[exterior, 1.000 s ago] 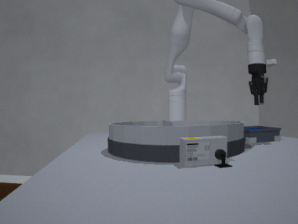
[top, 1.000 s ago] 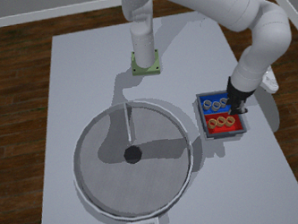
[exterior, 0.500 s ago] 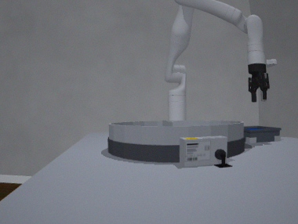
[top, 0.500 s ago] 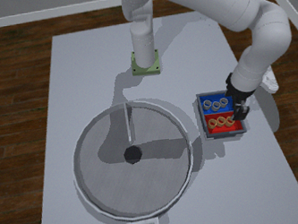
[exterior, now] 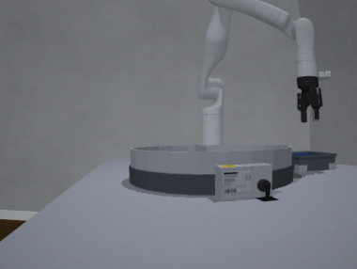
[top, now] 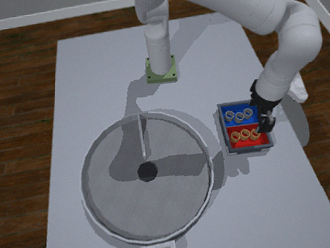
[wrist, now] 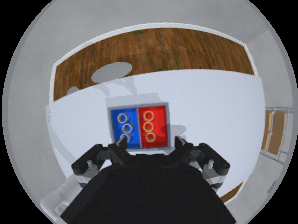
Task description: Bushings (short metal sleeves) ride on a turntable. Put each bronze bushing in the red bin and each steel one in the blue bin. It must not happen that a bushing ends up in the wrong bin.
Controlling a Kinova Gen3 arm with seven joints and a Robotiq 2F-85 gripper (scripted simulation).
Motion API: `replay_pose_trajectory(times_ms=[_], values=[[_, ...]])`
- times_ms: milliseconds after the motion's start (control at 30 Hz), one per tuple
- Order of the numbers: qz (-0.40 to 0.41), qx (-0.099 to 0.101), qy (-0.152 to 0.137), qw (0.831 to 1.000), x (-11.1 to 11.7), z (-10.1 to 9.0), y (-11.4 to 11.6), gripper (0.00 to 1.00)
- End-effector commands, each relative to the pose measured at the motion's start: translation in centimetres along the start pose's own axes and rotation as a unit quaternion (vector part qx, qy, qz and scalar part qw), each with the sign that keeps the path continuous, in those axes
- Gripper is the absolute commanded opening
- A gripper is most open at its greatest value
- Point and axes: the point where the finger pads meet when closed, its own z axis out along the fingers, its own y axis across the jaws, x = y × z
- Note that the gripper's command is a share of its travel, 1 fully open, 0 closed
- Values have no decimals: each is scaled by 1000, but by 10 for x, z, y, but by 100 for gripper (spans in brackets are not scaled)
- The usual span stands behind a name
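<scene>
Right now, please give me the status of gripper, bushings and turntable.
Gripper open, empty, above the bins. Three bronze bushings in red bin, three steel in blue bin. No bushing visible on turntable.

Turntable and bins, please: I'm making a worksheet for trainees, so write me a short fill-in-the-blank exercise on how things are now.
1. The bronze bushings lie in the ____ bin.
2. The steel bushings lie in the ____ bin.
3. The number of bushings in each bin is ____.
4. The jaws of the gripper stand ____.

Missing words: red; blue; three; open.
</scene>
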Motion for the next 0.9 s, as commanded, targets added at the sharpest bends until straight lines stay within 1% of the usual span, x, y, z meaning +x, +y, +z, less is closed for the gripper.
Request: replay_pose_trajectory(times_ms=[0, 100, 867], values=[[-1, -2, 0, 1000, -8, -12, -13, 100], [-1, -2, 0, 1000, -22, -30, -35, 100], [-2, -1, 0, 1000, -21, -30, -35, 100]])
